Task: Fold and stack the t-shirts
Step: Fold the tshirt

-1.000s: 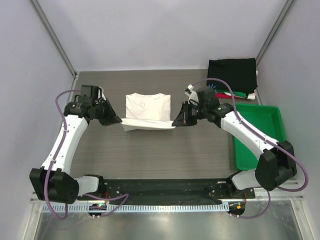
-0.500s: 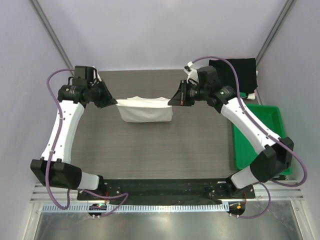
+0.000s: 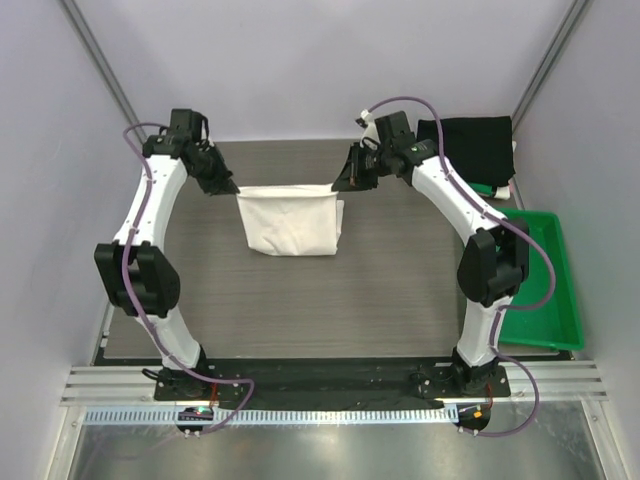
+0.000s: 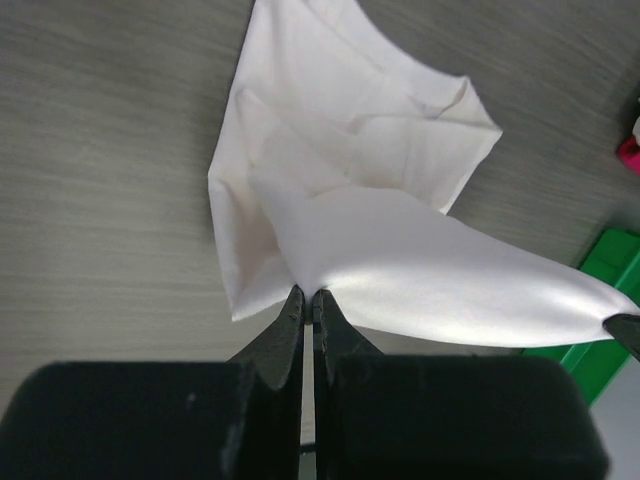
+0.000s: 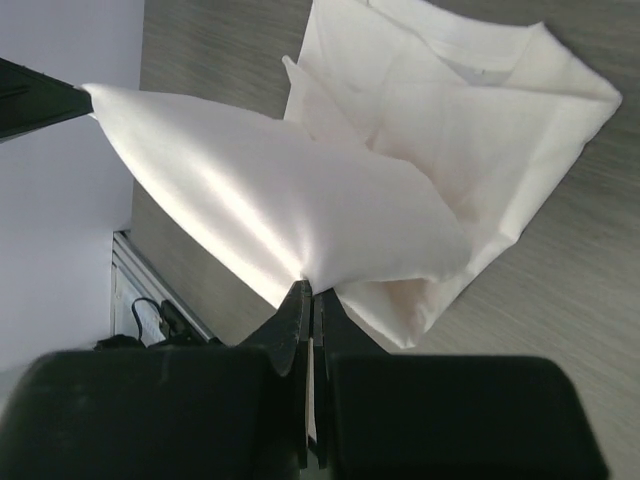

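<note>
The white t-shirt (image 3: 290,222) stretches sideways between left hand (image 3: 228,187) and right hand (image 3: 341,186); both pinch its far edge; the rest lies nearer.

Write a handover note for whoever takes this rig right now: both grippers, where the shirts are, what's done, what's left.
Left gripper: shut on the white t-shirt, at one end of its raised edge.
Right gripper: shut on the other end; the edge is taut between them.
The rest of that shirt lies on the table, mid-fold.
Black t-shirt: folded at the far right, beyond the green tray.
Left to do: lay the held edge down, finish the fold, then probably stack it on the black one.
</note>
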`<state>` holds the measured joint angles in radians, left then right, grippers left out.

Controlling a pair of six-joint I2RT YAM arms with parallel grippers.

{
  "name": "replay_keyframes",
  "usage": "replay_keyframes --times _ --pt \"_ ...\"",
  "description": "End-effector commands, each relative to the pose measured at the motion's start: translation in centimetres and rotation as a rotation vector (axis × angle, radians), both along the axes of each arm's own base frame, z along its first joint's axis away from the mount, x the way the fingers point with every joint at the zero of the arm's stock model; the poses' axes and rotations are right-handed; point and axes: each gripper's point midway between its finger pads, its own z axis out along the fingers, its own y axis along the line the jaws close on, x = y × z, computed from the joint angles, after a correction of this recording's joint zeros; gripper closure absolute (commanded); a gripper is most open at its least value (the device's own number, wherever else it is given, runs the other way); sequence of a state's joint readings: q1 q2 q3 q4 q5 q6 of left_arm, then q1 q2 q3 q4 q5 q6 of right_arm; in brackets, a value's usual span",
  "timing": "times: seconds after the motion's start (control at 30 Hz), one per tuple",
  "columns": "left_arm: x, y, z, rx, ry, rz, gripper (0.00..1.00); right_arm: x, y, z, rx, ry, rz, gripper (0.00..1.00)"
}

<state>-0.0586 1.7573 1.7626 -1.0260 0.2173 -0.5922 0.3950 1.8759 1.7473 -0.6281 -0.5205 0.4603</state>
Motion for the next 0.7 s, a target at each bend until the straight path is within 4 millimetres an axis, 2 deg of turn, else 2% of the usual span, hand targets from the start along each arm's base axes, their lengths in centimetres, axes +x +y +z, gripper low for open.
replay_keyframes --times 0.0,0.07,0.13,0.17,0.23,0.27,0.3,0.33,0.37,0.4,0.43,0.47,0.5,0.53,0.57,0.63,0.67 --pt "3.2 1.4 3.1 0.023 -0.110 0.005 1.00 2.6 -1.2 2.4 0.004 -0.079 -0.013 0.99" --pt "4.6 1.4 1.5 0.023 -0.072 0.001 1.00 3.6 -1.3 0.6 -0.007 -0.043 -0.015 0.99" --pt "5.8 1.3 2.0 0.022 -0.086 -0.009 1.00 4.6 -1.2 -0.3 -0.010 -0.030 -0.017 0.99" --pt "6.6 1.2 0.3 0.023 -0.047 -0.012 1.00 4.9 -1.2 -0.7 -0.012 -0.021 -0.019 0.99" --pt "7.8 1.2 0.1 0.025 -0.049 -0.019 1.00 5.5 -1.0 -1.2 -0.008 -0.012 -0.017 0.99" --pt "8.6 1.3 -1.7 0.027 -0.014 -0.018 1.00 5.9 -1.0 -2.6 -0.016 0.013 -0.019 0.99" --pt "8.8 1.4 -2.8 0.025 0.018 -0.016 0.99 6.6 -1.0 -2.6 -0.013 0.011 -0.024 0.99" --pt "9.4 1.3 -3.2 0.018 0.021 -0.017 0.94 7.1 -1.0 -2.9 -0.016 0.019 -0.031 0.99" --pt "10.7 1.2 -4.5 0.001 0.031 -0.019 0.87 7.9 -1.1 -5.4 -0.039 0.069 -0.042 0.97" --pt "11.5 1.0 -4.7 -0.023 0.027 -0.026 0.79 9.3 -1.0 -3.9 -0.031 0.032 -0.055 0.81" --pt "12.1 1.0 -4.9 -0.036 0.027 -0.026 0.69 9.7 -1.7 -4.6 -0.051 0.068 -0.075 0.68" --pt "12.9 0.9 -5.1 -0.056 0.027 -0.013 0.55 10.6 -2.2 -5.3 -0.079 0.082 -0.105 0.58" --pt "14.0 1.9 -4.9 -0.095 -0.006 0.015 0.47 11.7 -2.3 -5.1 -0.090 0.087 -0.117 0.47" --pt "14.2 2.2 -4.7 -0.113 -0.013 0.030 0.38 12.3 -2.4 -5.1 -0.096 0.090 -0.130 0.43" --pt "14.4 2.5 -4.3 -0.126 -0.024 0.036 0.35 12.7 -2.7 -4.6 -0.097 0.087 -0.148 0.35" --pt "13.9 2.3 -2.8 -0.136 -0.052 0.010 0.30 12.9 -2.4 -2.5 -0.055 0.056 -0.163 0.32" --pt "13.6 2.1 -2.4 -0.141 -0.057 -0.001 0.30 12.2 -2.0 -2.8 -0.048 0.092 -0.147 0.32"
